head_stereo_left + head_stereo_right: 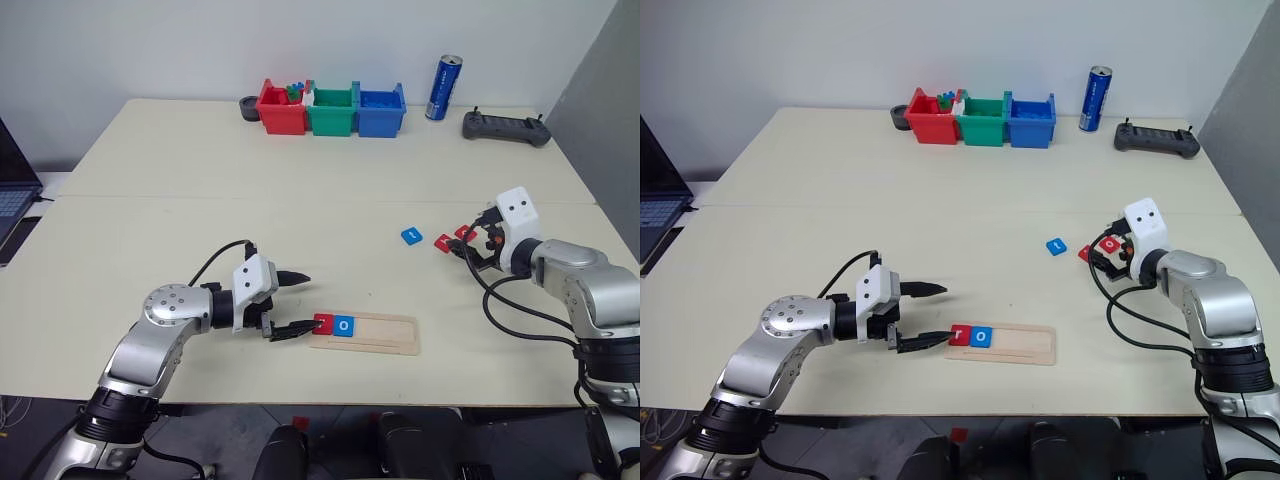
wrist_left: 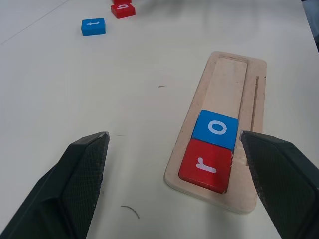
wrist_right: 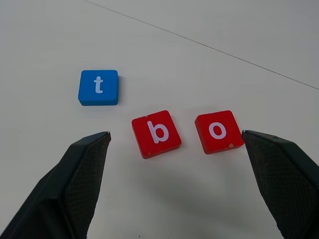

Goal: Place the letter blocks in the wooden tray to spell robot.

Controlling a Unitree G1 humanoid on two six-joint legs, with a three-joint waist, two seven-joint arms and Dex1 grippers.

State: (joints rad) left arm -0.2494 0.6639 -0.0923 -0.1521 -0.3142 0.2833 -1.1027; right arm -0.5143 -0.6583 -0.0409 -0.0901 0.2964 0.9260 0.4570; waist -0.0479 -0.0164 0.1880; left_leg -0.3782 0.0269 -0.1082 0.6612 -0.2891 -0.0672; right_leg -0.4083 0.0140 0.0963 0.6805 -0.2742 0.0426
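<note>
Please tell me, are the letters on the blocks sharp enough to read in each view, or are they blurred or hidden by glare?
Right wrist view: blue t, red b and red o read sharply, no glare. Left wrist view: red r and blue o in the wooden tray are crisp; the far blocks are small. Left eye view: the letters are too small to read reliably; lighting is even, shadows soft.

Three letter blocks lie flat on the pale table [image 3: 209, 30]. Blue "t" block [image 3: 98, 87] sits apart from the other two. Red "b" block [image 3: 156, 133] and red "o" block [image 3: 219, 131] are just beside each other w/ a small gap, not touching. Right gripper [image 3: 174, 149] is spread wide, its two black fingers [image 3: 75, 184] standing on both sides of the red pair, holding nothing.
</note>
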